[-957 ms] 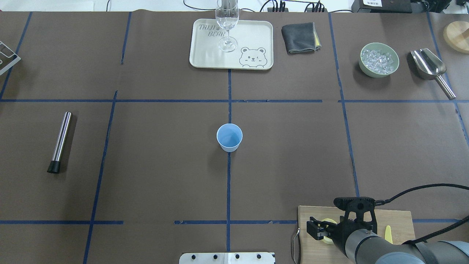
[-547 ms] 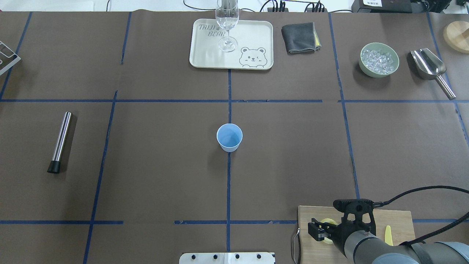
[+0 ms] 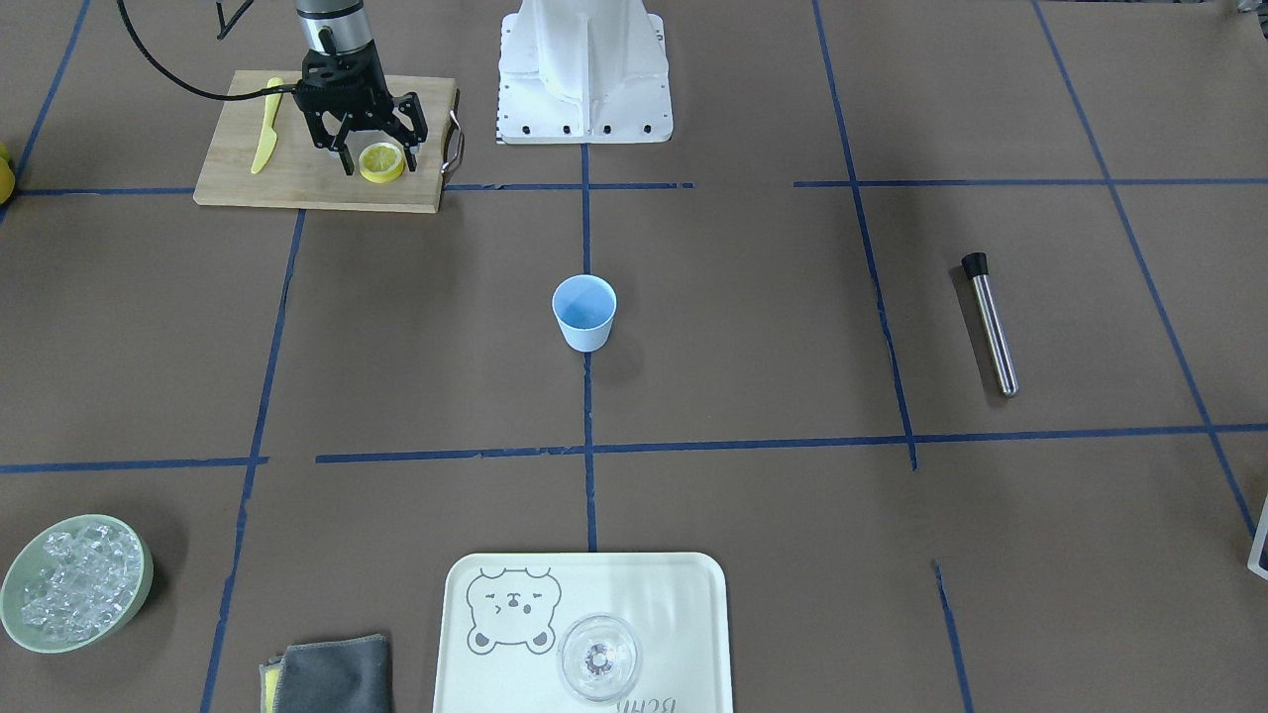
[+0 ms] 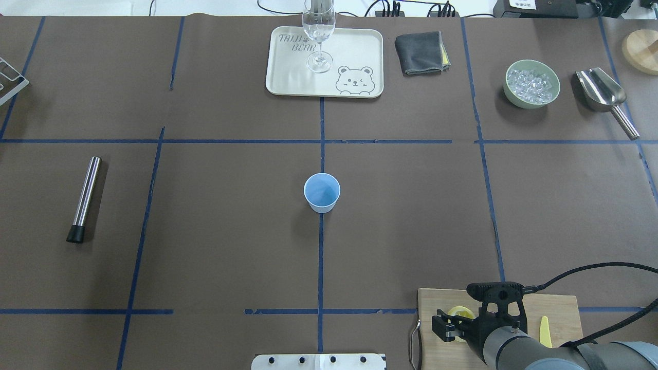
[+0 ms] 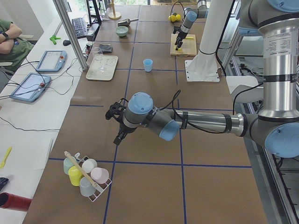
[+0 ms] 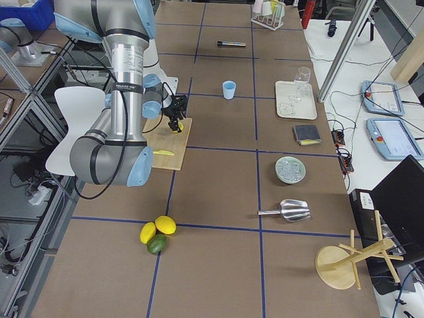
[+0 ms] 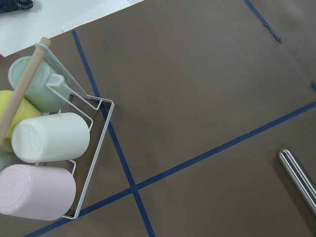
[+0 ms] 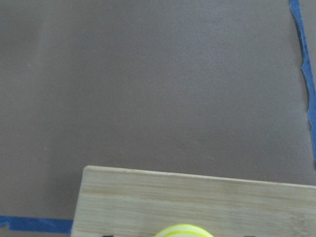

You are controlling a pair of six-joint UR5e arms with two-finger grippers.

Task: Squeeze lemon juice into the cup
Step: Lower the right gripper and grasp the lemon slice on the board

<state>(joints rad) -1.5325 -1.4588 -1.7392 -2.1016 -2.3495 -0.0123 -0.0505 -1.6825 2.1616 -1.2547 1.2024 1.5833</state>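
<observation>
The lemon (image 3: 381, 161) is a yellow-rinded disc of slices lying on a wooden cutting board (image 3: 297, 183) near the robot's base. My right gripper (image 3: 379, 158) is open and points down over it, one finger on each side. The overhead view shows the lemon (image 4: 460, 311) just beyond the gripper (image 4: 445, 329). The right wrist view shows only the lemon's top edge (image 8: 182, 230). The light-blue cup (image 4: 322, 192) stands upright at the table's middle, far from both grippers. My left gripper (image 5: 118, 134) hangs over the table's left end; I cannot tell if it is open or shut.
A yellow plastic knife (image 3: 264, 139) lies on the board. A tray (image 4: 288, 77) with a clear glass (image 4: 318, 36), a grey cloth (image 4: 420, 52), a bowl of ice (image 4: 531, 83) and a scoop (image 4: 601, 90) stand far back. A metal muddler (image 4: 85, 198) lies left. A mug rack (image 7: 74, 128) is under the left wrist.
My right gripper has shifted slightly toward the robot's side of the board, so more of the lemon shows beyond it. The cup has not moved.
</observation>
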